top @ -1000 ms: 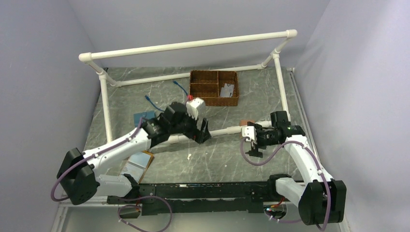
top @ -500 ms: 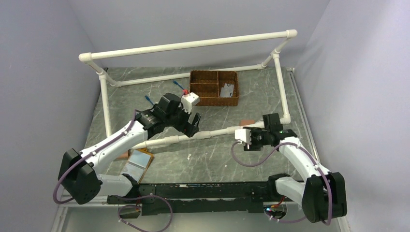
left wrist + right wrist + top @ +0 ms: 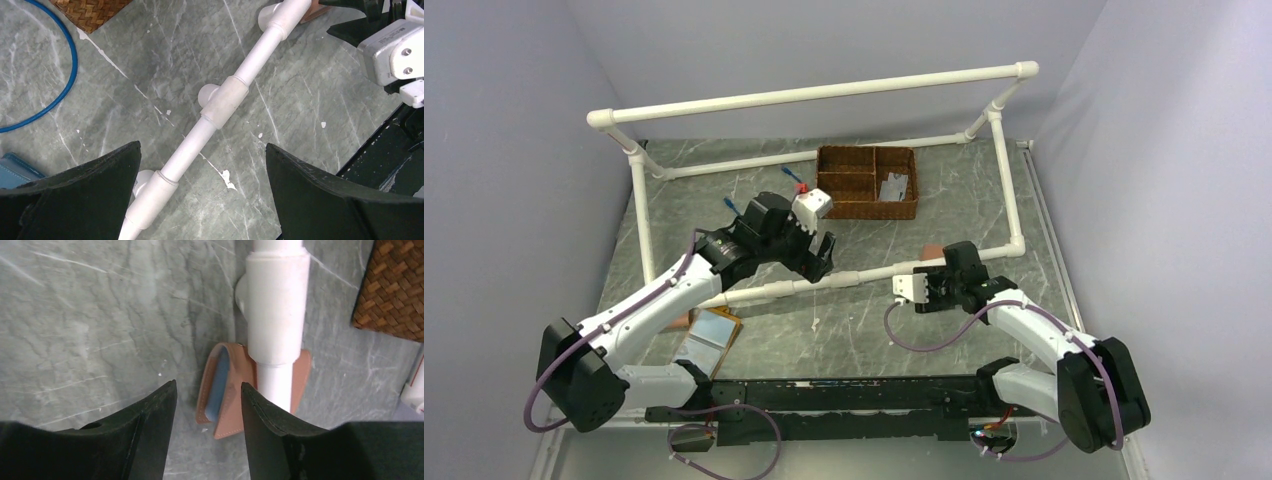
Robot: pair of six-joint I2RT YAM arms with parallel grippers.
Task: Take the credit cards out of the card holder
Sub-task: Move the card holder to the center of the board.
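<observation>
The card holder [image 3: 235,395] is a reddish-brown leather wallet, folded with its grey-blue lining showing at one edge. It lies on the table partly under a white pipe [image 3: 277,305]. In the top view it is a small brown patch [image 3: 932,250] beyond the pipe. No credit cards show. My right gripper [image 3: 207,390] is open and empty, with the wallet's near end just ahead between the fingertips; in the top view it [image 3: 936,272] sits by the pipe. My left gripper [image 3: 202,150] is open and empty above the pipe [image 3: 225,100], left of centre in the top view [image 3: 821,262].
A white PVC frame [image 3: 814,95] surrounds the work area, and its low front pipe [image 3: 864,277] crosses the table. A wicker basket [image 3: 866,182] stands at the back. A blue cable [image 3: 70,65] and a blue block [image 3: 12,172] lie left. An orange-rimmed panel [image 3: 707,338] lies front left.
My right gripper swung left and turned toward the wallet at the pipe. My left gripper moved back and left, away from the middle.
</observation>
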